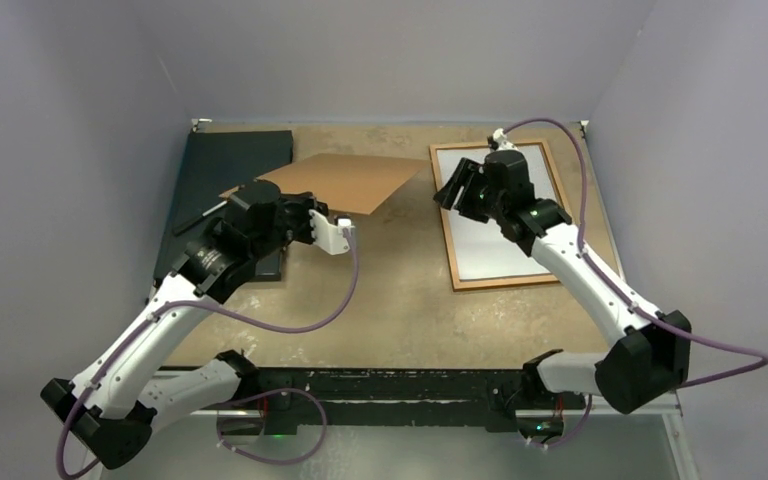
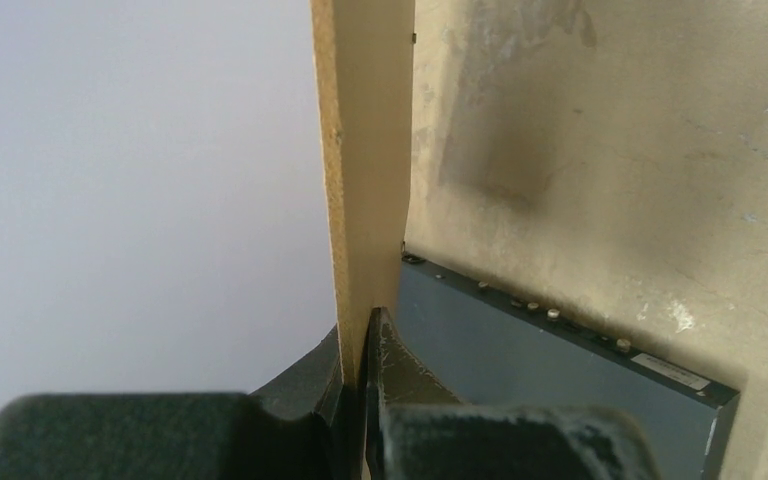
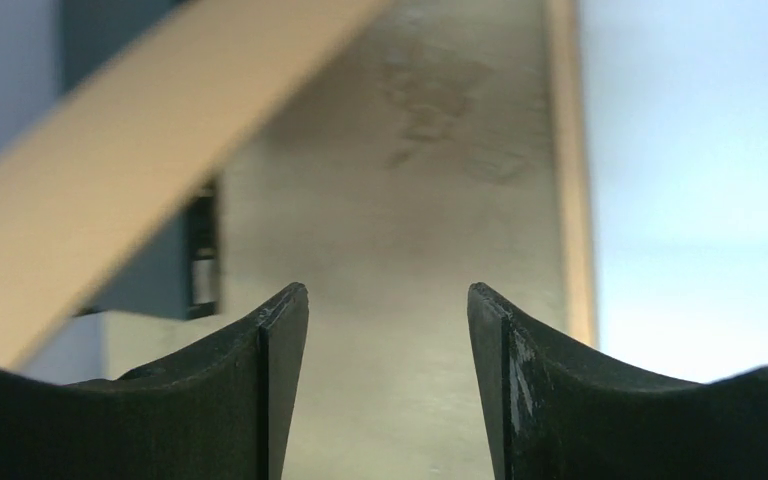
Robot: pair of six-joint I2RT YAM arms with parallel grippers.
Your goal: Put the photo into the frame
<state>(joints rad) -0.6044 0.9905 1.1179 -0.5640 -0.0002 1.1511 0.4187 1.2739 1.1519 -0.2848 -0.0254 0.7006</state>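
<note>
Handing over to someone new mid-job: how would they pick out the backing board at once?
On the tan table, look to the far middle, between the dark mat on the left and the wood-bordered frame on the right. The backing board is the plain brown sheet, the only one lifted off the surface, pinched by the jaws of the left gripper.
</note>
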